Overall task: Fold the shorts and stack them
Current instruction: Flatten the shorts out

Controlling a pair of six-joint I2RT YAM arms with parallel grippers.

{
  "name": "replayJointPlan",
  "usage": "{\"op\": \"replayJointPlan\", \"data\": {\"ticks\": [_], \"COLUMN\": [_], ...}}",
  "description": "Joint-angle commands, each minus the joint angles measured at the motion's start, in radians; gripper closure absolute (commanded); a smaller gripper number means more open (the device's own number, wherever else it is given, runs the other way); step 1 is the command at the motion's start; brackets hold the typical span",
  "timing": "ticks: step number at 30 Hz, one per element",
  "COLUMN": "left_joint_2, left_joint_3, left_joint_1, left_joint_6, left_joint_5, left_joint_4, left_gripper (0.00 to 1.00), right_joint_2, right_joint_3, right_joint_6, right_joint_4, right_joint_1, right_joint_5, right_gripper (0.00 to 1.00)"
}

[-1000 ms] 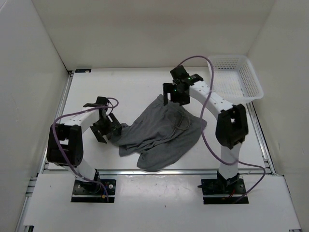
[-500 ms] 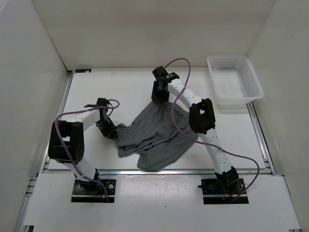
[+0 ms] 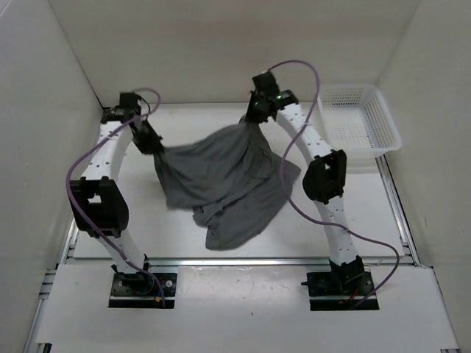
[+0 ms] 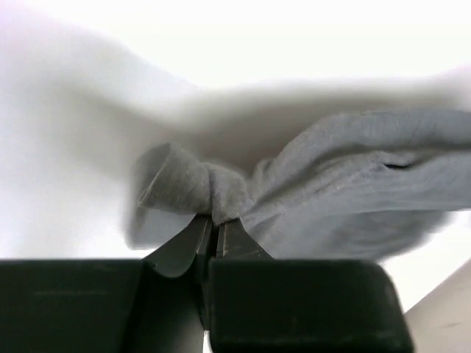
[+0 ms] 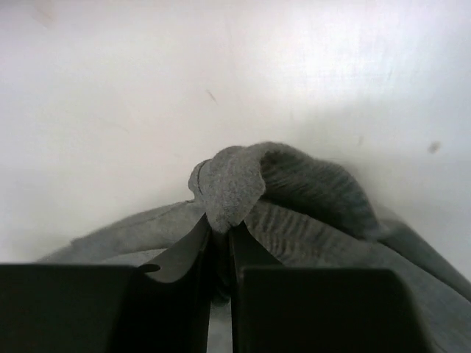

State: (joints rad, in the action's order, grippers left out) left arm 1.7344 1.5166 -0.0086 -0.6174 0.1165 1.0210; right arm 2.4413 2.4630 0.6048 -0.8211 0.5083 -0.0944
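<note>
Since a second ago the left pincer (image 3: 151, 142), then spread low beside the cloth, has risen toward the far left and now pinches a bunched corner of the plain mid-grey soft fabric shorts (image 3: 228, 176). The right pincer (image 3: 254, 118) has likewise closed on a fold at the far edge. The shorts hang stretched between the two pincers over the white worktop (image 3: 199, 121), creased, with a crumpled leg trailing toward the near edge, well apart from the white plastic mesh basket (image 3: 386, 125).
</note>
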Motion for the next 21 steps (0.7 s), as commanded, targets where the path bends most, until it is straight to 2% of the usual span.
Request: {"op": "replayJointPlan", "data": {"ticks": [1,2,4,6,7,9,10,11,12,13,14,15,16,17,19,21], "left_joint_2": [-0.03,-0.03,-0.03,-0.064,-0.085,-0.165,-0.2,-0.279,-0.326,-0.373,-0.463,-0.505,-0.542,-0.591,-0.619,-0.628], "left_joint_3": [0.281,0.389,0.463,0.485,0.472,0.373,0.314,0.251,0.099,0.012,-0.077,-0.163,-0.322,-0.388,-0.519,-0.559], "left_joint_1": [0.035,0.035,0.044,0.044,0.044,0.044,0.029,0.029,0.003,-0.007,-0.007,-0.019,-0.019,-0.019,-0.03,-0.03], "left_joint_6": [0.036,0.036,0.036,0.036,0.036,0.036,0.036,0.036,0.025,0.016,0.007,-0.002,-0.024,-0.024,-0.036,-0.036], "left_joint_5": [-0.001,-0.001,0.02,0.031,0.031,0.04,0.04,0.04,0.049,0.075,0.1,0.126,0.164,0.173,0.158,0.137], "left_joint_4": [0.126,0.146,0.183,0.183,0.183,0.165,0.153,0.118,0.093,0.067,0.038,-0.013,-0.031,-0.041,-0.05,-0.05], "left_gripper": [0.89,0.89,0.89,0.89,0.89,0.89,0.89,0.89,0.88,0.72,0.59,0.42,0.27,0.05,0.01,0.03], "right_joint_2": [-0.226,-0.281,-0.341,-0.447,-0.488,-0.643,-0.704,-0.832,-0.899,-0.963,-1.086,-1.146,-1.254,-1.306,-1.436,-1.513], "right_joint_3": [0.088,0.079,0.033,-0.03,-0.126,-0.276,-0.468,-0.572,-0.678,-0.884,-0.986,-1.084,-1.269,-1.35,-1.532,-1.619], "right_joint_6": [-0.094,-0.112,-0.167,-0.207,-0.223,-0.261,-0.273,-0.304,-0.319,-0.33,-0.339,-0.339,-0.323,-0.283,-0.22,-0.104], "right_joint_4": [0.189,0.229,0.258,0.293,0.306,0.373,0.408,0.471,0.497,0.516,0.528,0.528,0.513,0.493,0.371,0.238], "right_joint_1": [-0.048,-0.057,-0.057,-0.057,-0.057,-0.057,-0.057,-0.057,-0.036,-0.025,-0.016,-0.001,-0.001,-0.001,-0.001,-0.001], "right_joint_5": [0.099,0.111,0.136,0.15,0.15,0.15,0.122,0.102,0.076,0.033,-0.058,-0.114,-0.16,-0.198,-0.345,-0.422], "right_gripper": [1.0,1.0,1.0,1.0,1.0,1.0,1.0,1.0,1.0,0.95,0.61,0.39,0.17,0.0,0.0,0.0]}}
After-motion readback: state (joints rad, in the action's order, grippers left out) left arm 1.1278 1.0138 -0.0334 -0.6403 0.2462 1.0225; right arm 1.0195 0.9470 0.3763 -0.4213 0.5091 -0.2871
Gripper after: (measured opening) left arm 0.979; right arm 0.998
